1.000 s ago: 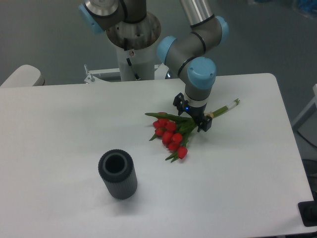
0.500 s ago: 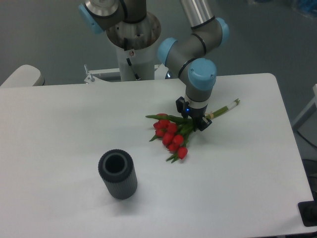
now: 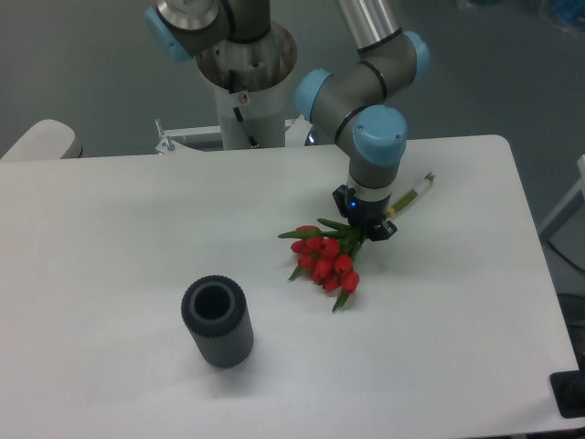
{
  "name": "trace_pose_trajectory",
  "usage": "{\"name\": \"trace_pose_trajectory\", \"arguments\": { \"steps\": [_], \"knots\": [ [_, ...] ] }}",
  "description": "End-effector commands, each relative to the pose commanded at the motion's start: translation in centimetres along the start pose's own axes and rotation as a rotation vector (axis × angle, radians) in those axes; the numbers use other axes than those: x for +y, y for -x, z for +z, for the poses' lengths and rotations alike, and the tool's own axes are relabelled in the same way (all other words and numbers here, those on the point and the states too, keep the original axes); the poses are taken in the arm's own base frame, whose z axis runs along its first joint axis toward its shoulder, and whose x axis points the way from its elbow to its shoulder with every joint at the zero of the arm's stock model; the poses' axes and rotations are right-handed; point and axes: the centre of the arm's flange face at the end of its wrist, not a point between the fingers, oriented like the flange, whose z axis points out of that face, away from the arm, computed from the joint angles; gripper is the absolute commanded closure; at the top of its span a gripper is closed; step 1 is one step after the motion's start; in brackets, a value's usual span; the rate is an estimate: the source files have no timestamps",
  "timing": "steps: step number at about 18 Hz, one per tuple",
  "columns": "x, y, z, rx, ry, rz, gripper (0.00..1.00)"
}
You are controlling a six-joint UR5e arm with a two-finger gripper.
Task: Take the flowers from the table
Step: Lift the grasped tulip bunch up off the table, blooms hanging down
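Note:
The flowers (image 3: 327, 257), a bunch of red tulips with green leaves, lie on the white table (image 3: 137, 219), right of centre. Their pale-green stems (image 3: 411, 193) stick out up and to the right behind the arm. My gripper (image 3: 364, 226) points down and is shut on the stems just above the leaves.
A dark grey ribbed cylinder (image 3: 217, 322) stands upright at the front left of the table, well apart from the flowers. The robot's base column (image 3: 247, 82) stands behind the table's far edge. The table's right edge (image 3: 535, 265) is near.
The gripper has closed on the stems and shifted slightly. The bunch has swung: the stem end shifted left, and the tulip heads moved right and toward the front.

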Motion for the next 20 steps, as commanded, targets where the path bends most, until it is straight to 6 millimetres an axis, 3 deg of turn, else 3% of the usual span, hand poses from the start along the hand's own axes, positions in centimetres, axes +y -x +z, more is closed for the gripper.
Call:
{"name": "trace_pose_trajectory", "arguments": {
  "steps": [2,5,11,16,20],
  "knots": [
    [-1.6,1.9,-3.0,0.011,-0.099,-0.006,0.79],
    [-3.7,4.1,-9.2,-0.067,-0.243,0.013,0.79],
    [-5.6,7.3,-15.8,-0.141,-0.612,-0.003,0.79],
    [-4.8,9.9,-18.8,-0.132,-0.732,-0.145,0.79],
    [-6.1,10.9,-18.9,-0.069,-0.795,-0.26,0.79]
  ]
}}
